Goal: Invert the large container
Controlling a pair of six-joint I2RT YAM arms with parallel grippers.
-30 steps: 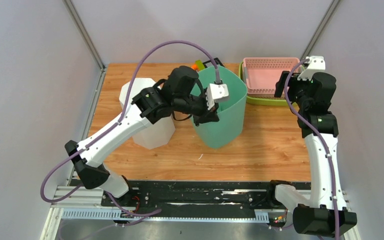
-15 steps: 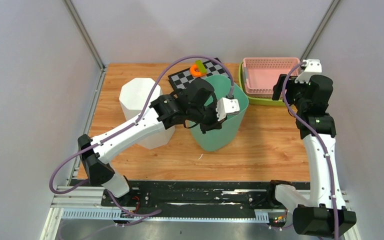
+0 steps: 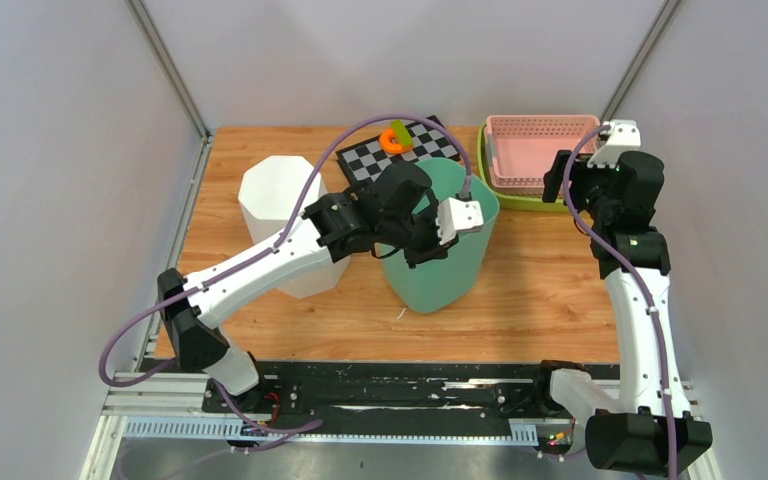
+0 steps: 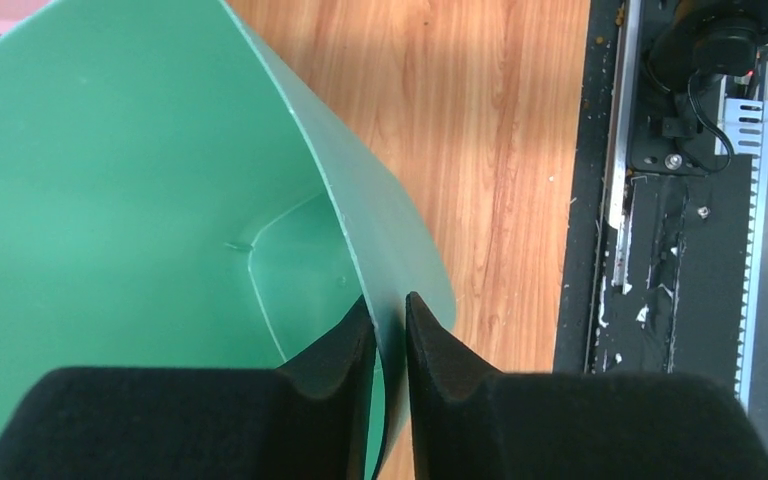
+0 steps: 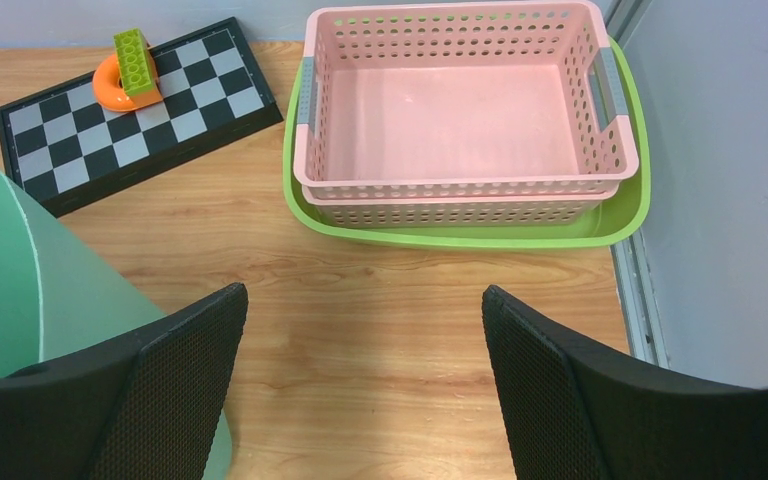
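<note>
My top camera hangs high behind my bases, which sit at 6 o'clock, and looks down on the whole table [image 3: 545, 290] from afar. My left wrist camera stares past my left gripper [image 4: 387, 308], very close, into the large green container [image 4: 140, 180]. My right wrist camera looks past my right gripper [image 5: 362, 293] toward the pink basket [image 5: 460, 120] at 12 o'clock, and shares that container, at 8 o'clock, with both others.

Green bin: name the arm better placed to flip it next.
Left. The left gripper straddles the rim of the bin, one finger inside and one outside. The right gripper hangs open near the basket, touching nothing.
</note>
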